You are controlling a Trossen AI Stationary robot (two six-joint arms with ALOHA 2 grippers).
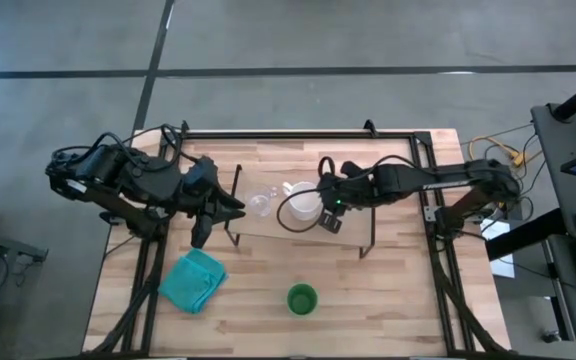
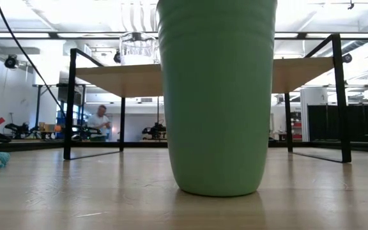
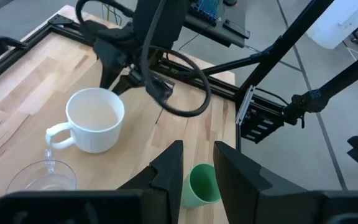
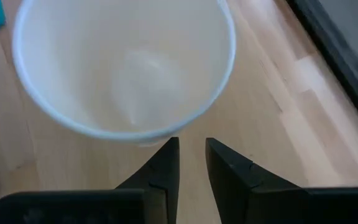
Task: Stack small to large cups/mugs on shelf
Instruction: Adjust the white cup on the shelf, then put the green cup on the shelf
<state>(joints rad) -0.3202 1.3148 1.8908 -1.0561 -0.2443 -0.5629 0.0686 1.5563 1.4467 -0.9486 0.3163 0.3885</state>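
The shelf [image 1: 348, 200] stands on the table. On it stand the clear glass cup [image 1: 259, 204] and, to its right, the white mug [image 1: 303, 203], upright, with its handle [image 3: 55, 137] toward the glass cup. The green cup [image 1: 301, 298] stands upright on the tabletop near the front edge; it fills the low view [image 2: 216, 96]. My right gripper [image 1: 320, 205] is over the shelf just right of the mug, its fingers [image 4: 191, 143] a narrow gap apart. My left gripper [image 1: 234, 207] hovers at the shelf's left end, left of the glass cup, narrowly open [image 3: 197, 146] and empty. My right gripper's fingertips [image 4: 173, 144] stand right at the white mug's outer wall [image 4: 148, 138], on the side toward the table's right edge. I cannot tell whether they touch it. The mug stands upright on the shelf board.
A teal folded cloth [image 1: 193, 280] lies on the tabletop at the front left. A black cable loop [image 3: 185, 93] hangs from my right arm over the shelf. The shelf's black wire legs [image 2: 69, 108] stand on the table. A person [image 2: 99, 121] sits far off in the room.
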